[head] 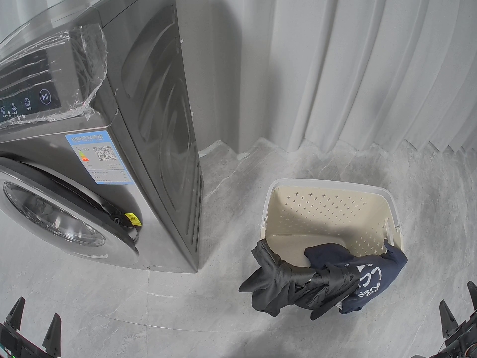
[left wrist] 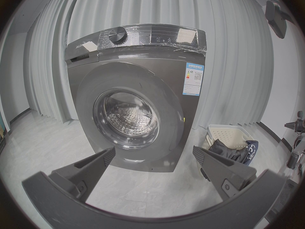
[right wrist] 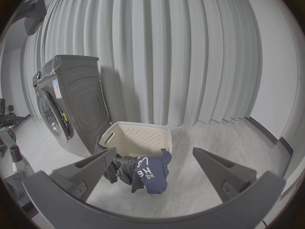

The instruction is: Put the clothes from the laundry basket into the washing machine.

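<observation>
Head camera high, looking down, left wrist low facing washing machine (left wrist: 133,112) front, right wrist low facing laundry basket (right wrist: 143,137), all sharing both.

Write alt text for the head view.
A white basket stands on the floor right of a grey washer, dark clothes draped over the basket's near rim. Both open, the left gripper and right gripper show at the bottom corners.
</observation>
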Motion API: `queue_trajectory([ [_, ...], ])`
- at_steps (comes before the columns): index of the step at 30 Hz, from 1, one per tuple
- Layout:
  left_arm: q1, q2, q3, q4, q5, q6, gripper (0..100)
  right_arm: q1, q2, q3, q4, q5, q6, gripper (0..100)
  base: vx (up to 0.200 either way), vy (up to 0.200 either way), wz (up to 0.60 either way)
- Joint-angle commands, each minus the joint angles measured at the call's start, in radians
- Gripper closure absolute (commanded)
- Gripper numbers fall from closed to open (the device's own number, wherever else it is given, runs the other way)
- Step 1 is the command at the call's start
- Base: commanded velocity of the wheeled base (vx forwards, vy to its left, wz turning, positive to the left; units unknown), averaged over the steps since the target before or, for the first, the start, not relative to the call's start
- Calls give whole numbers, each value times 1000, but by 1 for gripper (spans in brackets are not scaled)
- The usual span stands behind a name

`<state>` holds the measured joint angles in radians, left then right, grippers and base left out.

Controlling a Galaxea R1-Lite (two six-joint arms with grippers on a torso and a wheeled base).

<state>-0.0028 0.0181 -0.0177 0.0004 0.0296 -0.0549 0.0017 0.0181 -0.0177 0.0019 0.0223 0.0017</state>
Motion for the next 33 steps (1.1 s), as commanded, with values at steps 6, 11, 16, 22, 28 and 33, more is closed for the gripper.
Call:
queue_trajectory([
  [6,0,-12,16,0,0,0,0,0,-15,18,1,1,0,0,0,200,0],
  [11,0,-12,16,0,1,0,0,0,-13,18,0,2,0,0,0,200,0],
  [16,0,-12,16,0,1,0,0,0,-15,18,0,2,0,0,0,160,0],
  [22,0,-12,16,0,1,0,0,0,-13,18,0,2,-2,0,0,0,0],
  [28,0,-12,16,0,1,0,0,0,-13,18,1,2,-2,0,-133,0,0],
  [33,0,-12,16,0,1,0,0,0,-15,18,1,2,-2,0,-80,0,0],
])
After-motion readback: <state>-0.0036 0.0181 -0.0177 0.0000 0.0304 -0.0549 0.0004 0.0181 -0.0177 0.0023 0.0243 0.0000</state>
